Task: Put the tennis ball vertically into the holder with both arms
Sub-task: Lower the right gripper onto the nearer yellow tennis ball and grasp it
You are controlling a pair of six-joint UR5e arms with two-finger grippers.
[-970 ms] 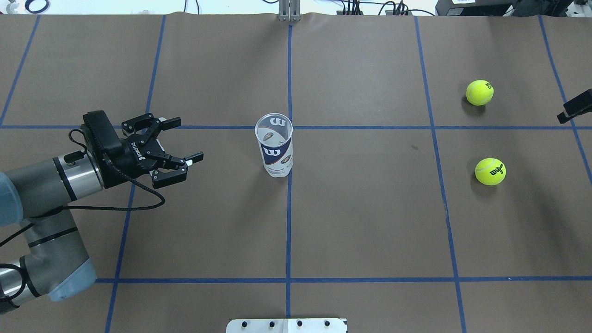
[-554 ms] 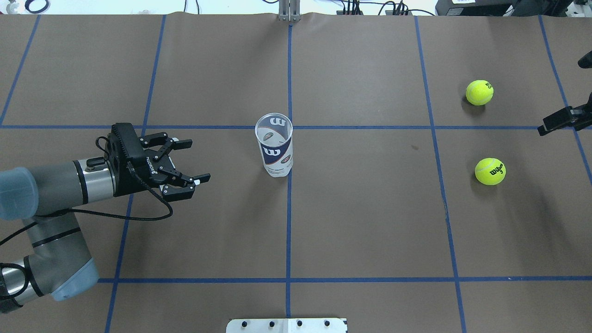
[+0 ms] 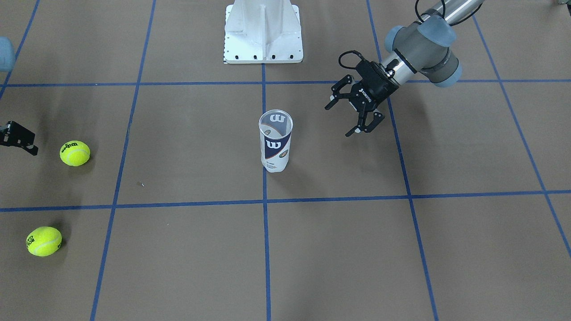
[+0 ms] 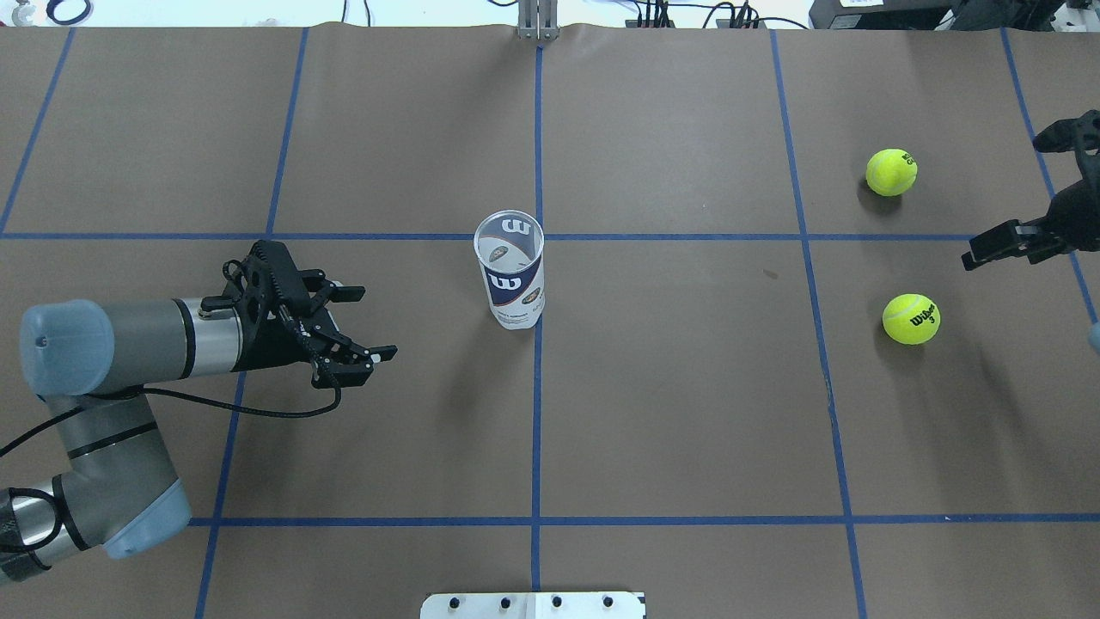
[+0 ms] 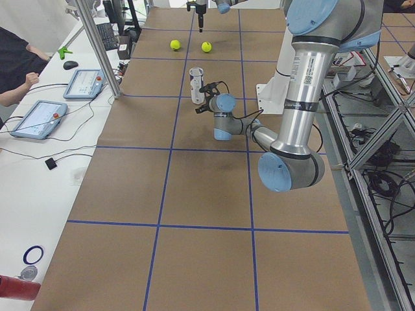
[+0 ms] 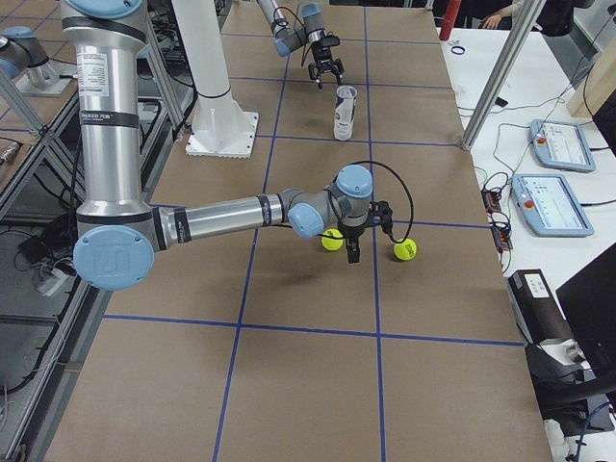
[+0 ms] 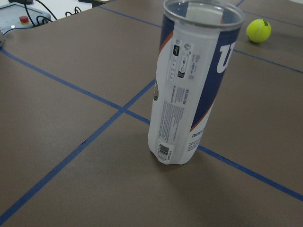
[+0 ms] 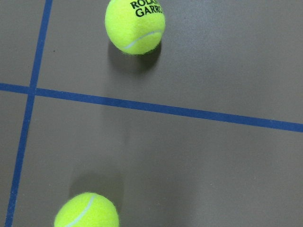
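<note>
Since a second ago the left arm (image 4: 129,348) has rolled its wrist and reached forward, bringing the left gripper (image 4: 376,321) nearer the holder. The right gripper (image 4: 1002,201) has come further in from the table's edge.

Brown paper with a blue tape grid covers the table (image 4: 687,413). The right arm (image 6: 221,214) stretches low across it. A white pedestal base (image 3: 263,31) stands back from the left gripper, on its right.

The left gripper's fingers are spread wide on nothing. They slant down toward the holder (image 4: 511,284), which stands upright ahead of them across a clear gap, mouth up, its base on a blue line.

The right gripper hangs fingers down, jaws parted and holding nothing. The Wilson ball (image 4: 911,319) lies to one side of its fingers and the Roland Garros ball (image 4: 891,172) to the other, neither touched.
</note>
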